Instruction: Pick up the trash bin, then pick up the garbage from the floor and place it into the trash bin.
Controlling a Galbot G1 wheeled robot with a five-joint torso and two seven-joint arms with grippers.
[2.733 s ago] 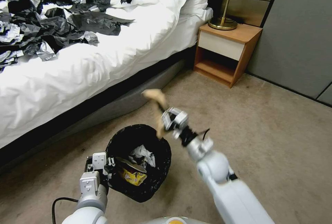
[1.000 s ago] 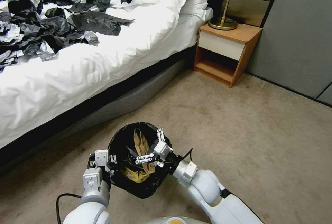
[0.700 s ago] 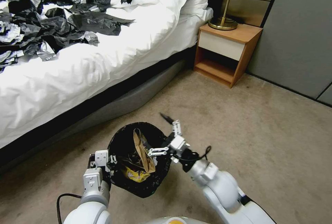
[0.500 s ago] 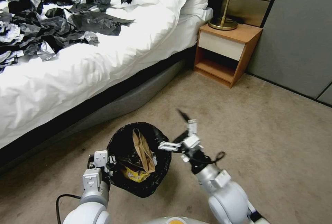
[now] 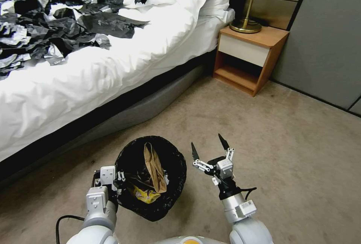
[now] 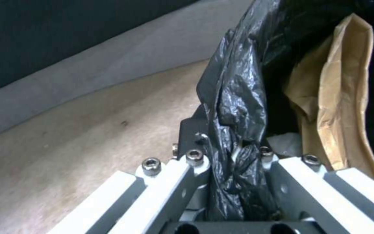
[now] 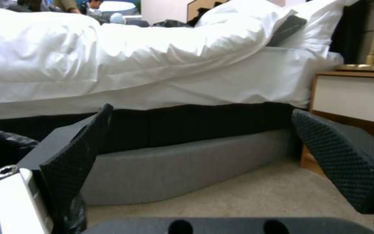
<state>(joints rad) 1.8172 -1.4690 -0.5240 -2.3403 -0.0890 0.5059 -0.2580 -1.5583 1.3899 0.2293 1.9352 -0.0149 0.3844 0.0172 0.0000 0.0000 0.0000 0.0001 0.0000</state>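
While our left gripper point(image 5: 113, 178) pinches the left edge of the trash bin point(image 5: 129, 153), we see in the left wrist view that its fingers point(image 6: 195, 162) are squeezed tight on the folded black bag point(image 6: 234, 107) at the rim. The bin sits low in front of us, a bit to our left, above the tan carpet point(image 5: 293, 153).

Inside the bin we see a brown paper piece point(image 5: 154, 166) standing up on its end and leaning on the black lining. A yellow wrapper point(image 5: 144, 195) lies under it, down at the bottom.

Just to the right of the bin our right gripper point(image 5: 209, 147) points up. Its two dark fingers point(image 5: 223, 141) are spread wide apart and there is nothing between them. It is close to the bin but not touching it.

Farther off is the bed point(image 5: 113, 59) with white covers, and its grey base point(image 5: 150, 104) runs along the carpet. Lots of crinkled black and silver sheets point(image 5: 56, 22) are piled on top of the bed.

Past the bed stands a wooden nightstand point(image 5: 250, 57), and on it is the gold foot of a lamp point(image 5: 246, 25).
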